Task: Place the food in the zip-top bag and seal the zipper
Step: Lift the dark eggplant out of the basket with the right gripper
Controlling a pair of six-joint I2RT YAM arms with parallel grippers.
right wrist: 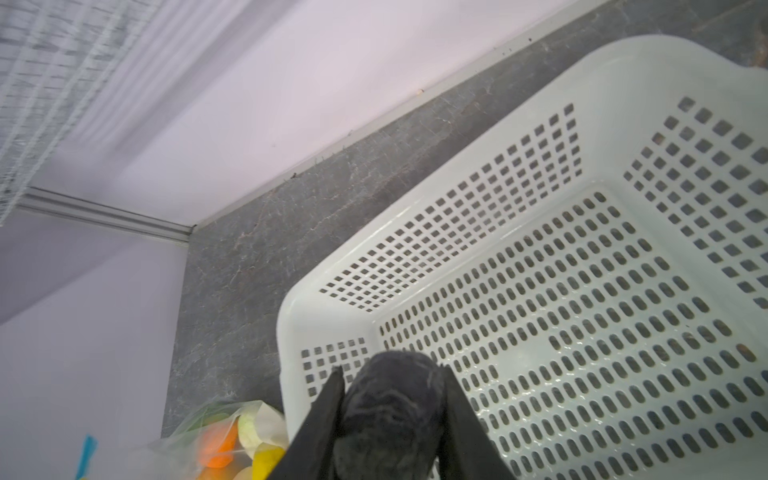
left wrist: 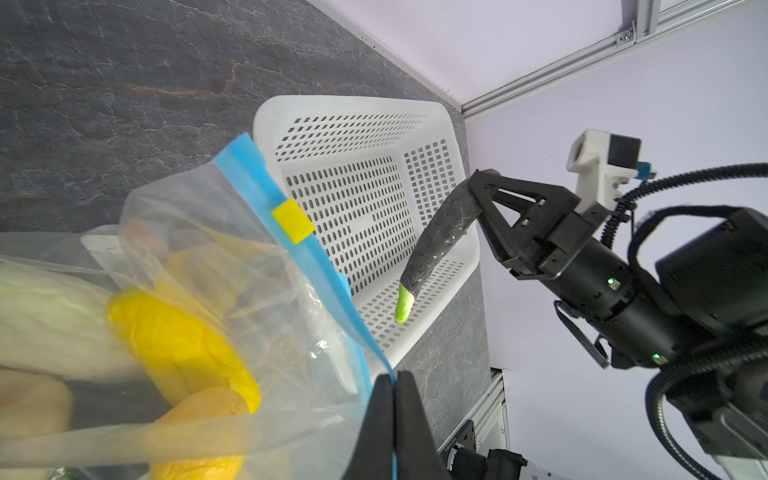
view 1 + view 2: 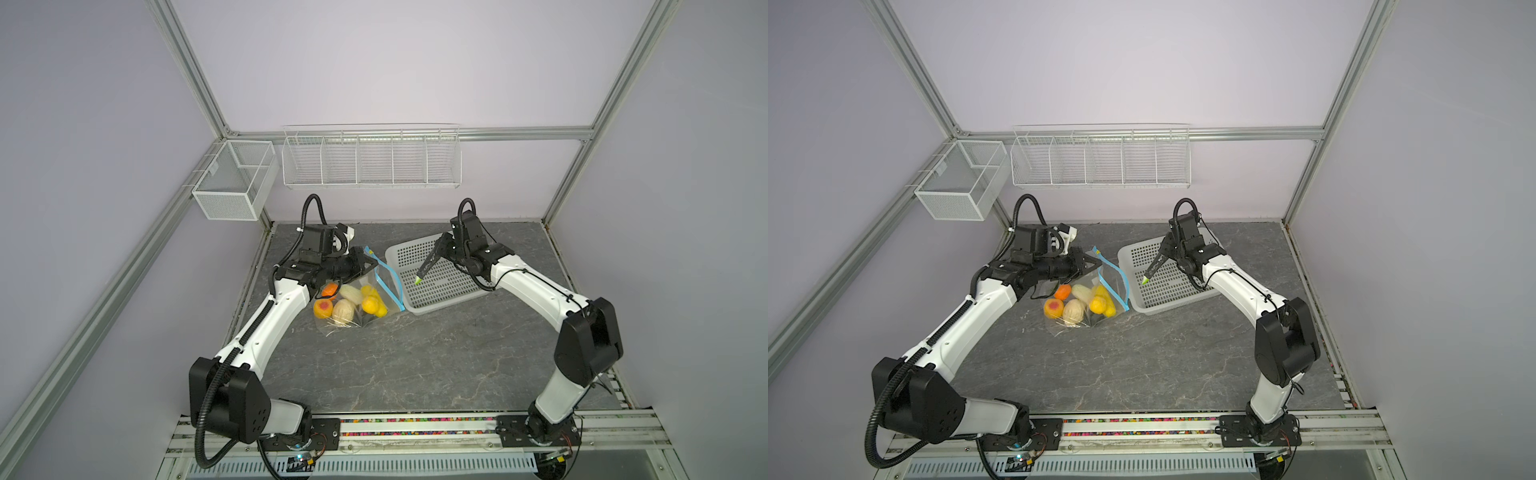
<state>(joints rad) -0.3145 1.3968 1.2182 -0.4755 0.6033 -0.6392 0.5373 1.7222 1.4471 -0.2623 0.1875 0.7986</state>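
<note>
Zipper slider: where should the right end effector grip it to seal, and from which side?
Probably pinch the yellow slider across its broad faces, straddling the blue zipper strip. Come from the white basket side: the left end effector holds that edge raised, and food bulges on the opposite side.

Pale lilac walls (image 3: 374, 62), aluminium frame (image 3: 519, 134), grey marbled tabletop (image 3: 415, 365); wire rack (image 3: 371, 160) and mesh basket (image 3: 232, 183) hang behind

Two cameras, set side by side high at the front, are looking down across the whole tabletop (image 3: 415, 365) toward the back wall (image 3: 395, 62). The wrist cameras are peering close past the left gripper (image 2: 395, 376) and right gripper (image 1: 392, 370), both taking in the white basket (image 2: 266, 120).
</note>
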